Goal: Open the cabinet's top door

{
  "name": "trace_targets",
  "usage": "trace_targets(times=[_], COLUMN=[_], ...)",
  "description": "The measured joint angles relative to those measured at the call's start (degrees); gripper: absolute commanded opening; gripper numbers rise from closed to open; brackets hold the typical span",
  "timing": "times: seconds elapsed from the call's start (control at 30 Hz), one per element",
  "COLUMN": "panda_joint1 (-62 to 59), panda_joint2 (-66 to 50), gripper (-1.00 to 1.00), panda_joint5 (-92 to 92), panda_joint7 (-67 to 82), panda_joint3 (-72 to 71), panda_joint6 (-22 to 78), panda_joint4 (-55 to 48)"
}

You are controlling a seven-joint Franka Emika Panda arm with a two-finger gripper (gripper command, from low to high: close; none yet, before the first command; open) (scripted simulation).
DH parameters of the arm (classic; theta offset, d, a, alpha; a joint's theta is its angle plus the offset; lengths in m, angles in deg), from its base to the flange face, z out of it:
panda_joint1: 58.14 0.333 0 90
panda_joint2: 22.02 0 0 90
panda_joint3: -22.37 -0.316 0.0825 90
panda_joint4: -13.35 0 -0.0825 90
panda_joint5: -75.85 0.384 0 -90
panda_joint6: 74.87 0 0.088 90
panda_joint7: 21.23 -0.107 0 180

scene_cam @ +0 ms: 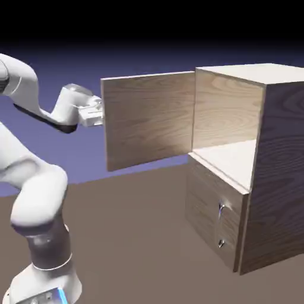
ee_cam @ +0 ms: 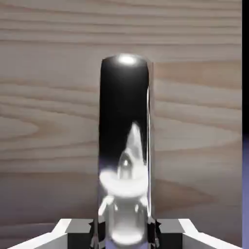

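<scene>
The cabinet (scene_cam: 279,172) stands on the tabletop (scene_cam: 136,237) at the exterior view's right, a boxy wood-grain body with a pale top. Its upper compartment is exposed, and a pale shelf (scene_cam: 228,160) shows inside, because the top door (scene_cam: 148,122) is swung well out on its hinge at the cabinet's front corner. The door now stands roughly square to the cabinet's front, its free edge pointing toward the robot, so by this look the opening is largely done. Below the shelf the shorter lower panel (scene_cam: 214,214) sits shut, its small metal handle (scene_cam: 221,209) untouched.

The white arm (scene_cam: 35,196) rises at the lower left and bends over to reach the door's free edge, where the end effector (scene_cam: 95,113) meets it from the far side of the panel. That side carries the handle, which is why only the hand view shows it: the long silver bar handle (ee_cam: 125,146) fills the middle of that view against the door's wood grain. The grey fingertips (ee_cam: 65,233) sit narrow and tight on either side of the bar, clamped on it, a grip that lets the arm pull the door along its arc
</scene>
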Motion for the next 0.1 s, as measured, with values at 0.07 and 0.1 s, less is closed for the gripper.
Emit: trace_targets(times=[0.07,0.1], panda_joint1=[-4.15,-6.23], panda_joint2=[0.31,0.47], gripper=[-1.0,-1.0], panda_joint5=[1.1,1.63], panda_joint7=[0.06,0.14], panda_joint3=[-3.53,-5.3], panda_joint6=[1.21,1.87], panda_joint4=[-2.19,-3.32])
